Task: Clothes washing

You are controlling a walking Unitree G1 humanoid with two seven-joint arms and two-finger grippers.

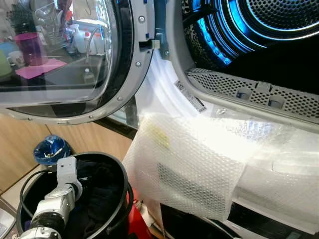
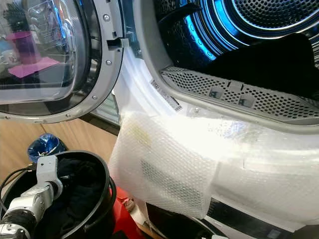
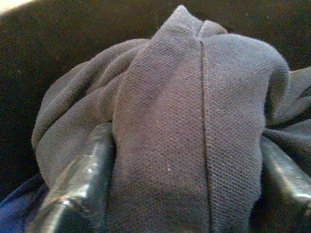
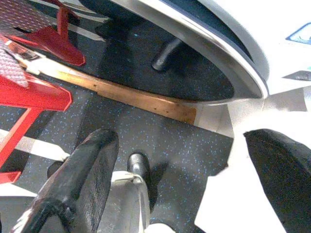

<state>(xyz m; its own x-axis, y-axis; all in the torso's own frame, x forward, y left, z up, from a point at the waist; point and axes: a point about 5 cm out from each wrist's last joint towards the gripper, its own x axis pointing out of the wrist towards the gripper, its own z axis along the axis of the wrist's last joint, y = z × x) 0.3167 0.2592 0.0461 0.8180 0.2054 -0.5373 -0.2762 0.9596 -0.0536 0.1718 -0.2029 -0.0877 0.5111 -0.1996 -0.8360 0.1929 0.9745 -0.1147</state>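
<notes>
Left gripper (image 3: 187,160): open wide around a fold of grey knit garment (image 3: 194,121), one black finger (image 3: 80,179) on each side of the bunched cloth.
Left arm (image 1: 55,204): silver, plunged into the black laundry bucket (image 1: 117,199) at 7 o'clock in the head view.
Garment: in the bucket with the other dark clothes (image 1: 97,194), the fold rising between the open jaws.
Right gripper (image 4: 184,189): jaws spread wide apart, nothing between them, hanging over the blue-flecked dark floor (image 4: 175,136).
Below the right gripper: a wooden strip (image 4: 141,99) beside a red metal stand (image 4: 29,87); the machine's white and silver curve (image 4: 233,53) is at 1 o'clock.
Washing machine drum (image 2: 239,25): open at 1 o'clock in the head view, glowing blue inside, dark clothing (image 2: 269,62) already lying in it.
Door (image 1: 65,59): swung open at 10 o'clock, glass reflecting the room.
Bubble wrap (image 1: 194,169): draped over the machine's front, centre of the head view.
Blue bag (image 1: 51,149): just beyond the bucket, on the floor by the wooden panel.
</notes>
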